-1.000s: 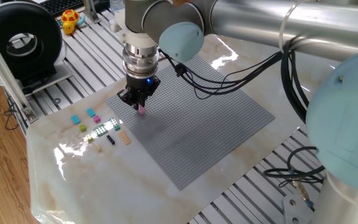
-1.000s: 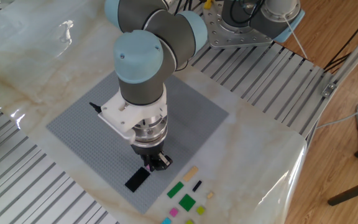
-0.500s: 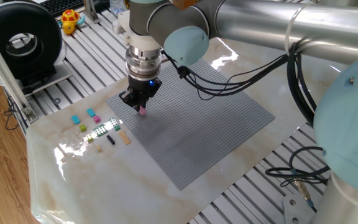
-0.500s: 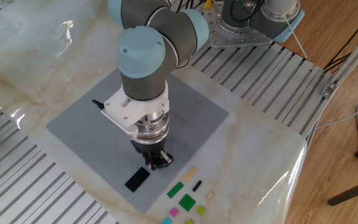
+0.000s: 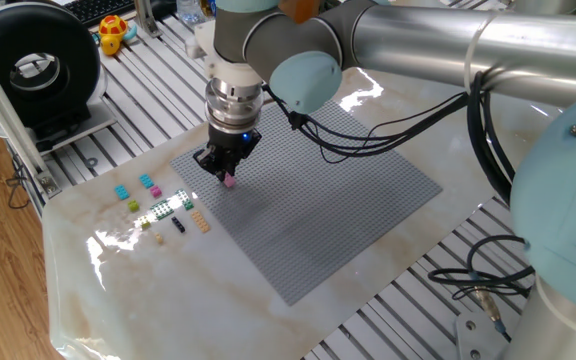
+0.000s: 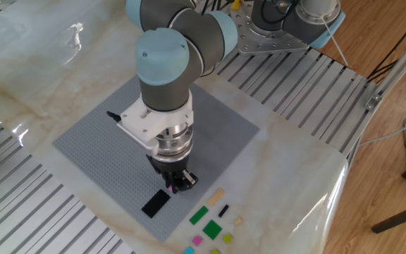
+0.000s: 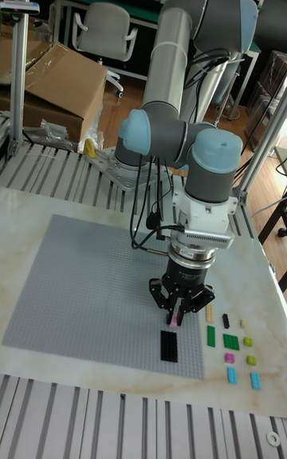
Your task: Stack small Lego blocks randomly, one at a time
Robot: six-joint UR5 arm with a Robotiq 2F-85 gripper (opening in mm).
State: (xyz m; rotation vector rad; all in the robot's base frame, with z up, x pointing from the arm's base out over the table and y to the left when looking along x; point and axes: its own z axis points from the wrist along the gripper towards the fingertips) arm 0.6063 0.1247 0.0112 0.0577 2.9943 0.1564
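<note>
My gripper (image 5: 227, 174) points straight down over the near-left part of the grey baseplate (image 5: 338, 200), shut on a small pink Lego block (image 5: 229, 181). The pink block (image 7: 172, 320) shows between the fingertips in the tall fixed view, just above the plate. A black block (image 7: 169, 345) lies flat on the baseplate right in front of the gripper (image 7: 174, 314); the black block (image 6: 156, 203) sits below-left of the gripper (image 6: 179, 185). Several loose small Lego blocks (image 5: 158, 205) in cyan, pink, yellow-green, tan and black lie on the marble beside the plate.
A black round device (image 5: 36, 68) and a yellow toy (image 5: 113, 33) stand at the back left on the slotted aluminium table. Cables (image 5: 368, 130) hang from the arm over the baseplate. The loose green blocks (image 6: 206, 222) lie close to the grey baseplate's edge.
The gripper, still holding the pink block, has drifted a little sideways over the baseplate. The black block and the loose blocks have not moved.
</note>
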